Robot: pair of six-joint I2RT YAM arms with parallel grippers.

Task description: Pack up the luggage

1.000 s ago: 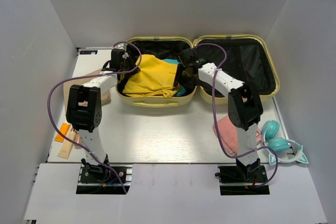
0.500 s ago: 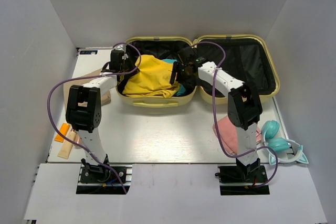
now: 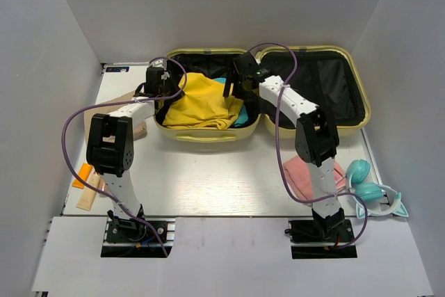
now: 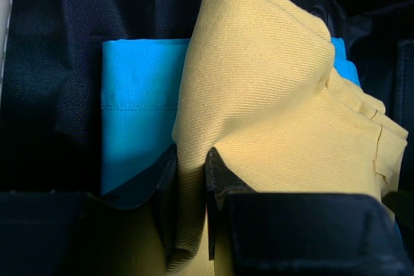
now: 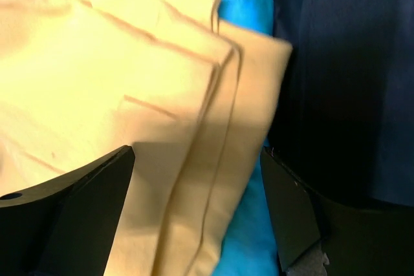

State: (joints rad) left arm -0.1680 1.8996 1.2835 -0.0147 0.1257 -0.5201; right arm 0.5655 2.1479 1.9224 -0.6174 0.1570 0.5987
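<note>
My left claw (image 4: pixel 189 172) is pinching a raised fold of the yellow garment (image 4: pixel 259 95). My right claw (image 5: pixel 197 159) hangs spread wide just above that garment's layered edge, gripping nothing. Both are inside the left half of the suitcase (image 3: pixel 208 135), which lies open at the far side of the bench (image 3: pixel 208 179) with its black-lined right half showing nothing inside. I judge the step in hand to be settling the yellow garment flat over the blue garment (image 4: pixel 136 108) beneath it. Next I would press the fold down, let go on the left, and send the right arm back for something unpacked. My count is one suitcase, one yellow and one blue garment inside it, one pink cloth (image 3: pixel 300 172) and one pair of headphones (image 3: pixel 367 189) near the right arm's base. Left of the suitcase lie one tan thing (image 3: pixel 141 129), partly hidden, one orange piece (image 3: pixel 83 174) and one pale strip (image 3: pixel 89 198).
</note>
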